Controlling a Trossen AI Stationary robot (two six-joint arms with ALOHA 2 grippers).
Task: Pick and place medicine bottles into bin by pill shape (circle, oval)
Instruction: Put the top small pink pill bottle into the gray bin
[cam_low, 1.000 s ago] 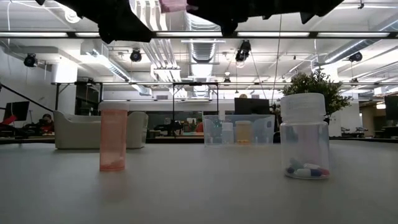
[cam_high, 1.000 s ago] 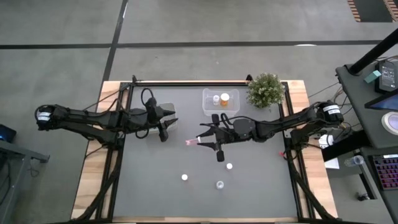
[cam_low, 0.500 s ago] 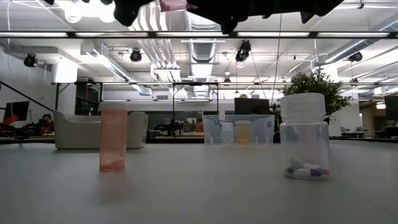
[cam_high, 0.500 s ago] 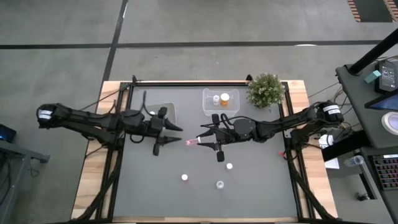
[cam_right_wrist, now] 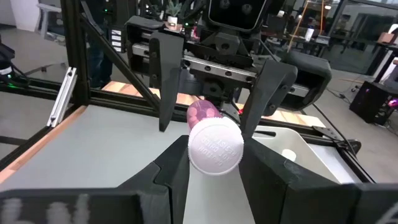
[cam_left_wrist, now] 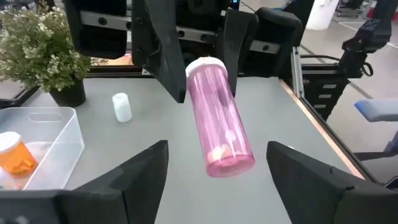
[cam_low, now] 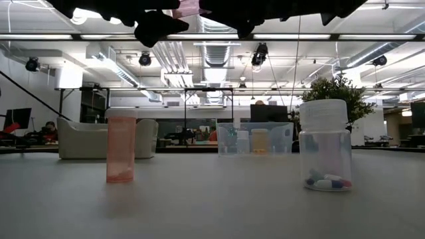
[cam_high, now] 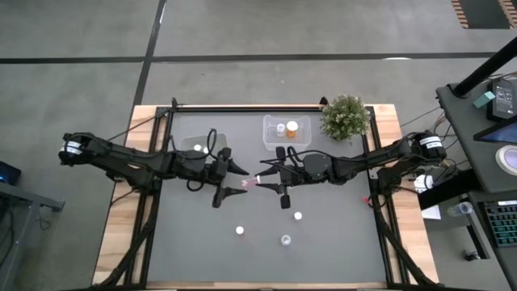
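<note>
You had three small white-capped bottles standing loose on the desk (cam_high: 186, 242) at its near side: one (cam_high: 240, 230) toward 7 o'clock from the middle, one (cam_high: 285, 240) nearest the near edge, one (cam_high: 298, 216) just beyond it. In the low view the orange bottle (cam_low: 120, 145) stood left and the clear bottle (cam_low: 325, 154) with mixed capsules stood right.

At the middle of the desk your right tool (cam_high: 260, 181) was closed on the cap end of a pink bottle (cam_high: 250, 184), held up off the surface and lying roughly level. Your left tool (cam_high: 235, 179) faced it from 9 o'clock with its fingers (cam_left_wrist: 138, 180) spread wide on either side of the pink bottle's base, not touching it.

Farther off, a clear bin (cam_high: 304, 137) at 12 o'clock held an orange bottle (cam_high: 292, 128) and a white-capped bottle (cam_high: 280, 128). A second clear bin (cam_high: 187, 145) sat toward 10 o'clock with two white caps (cam_high: 197, 148) showing in it. A potted plant (cam_high: 345, 117) stood at the far right corner
</note>
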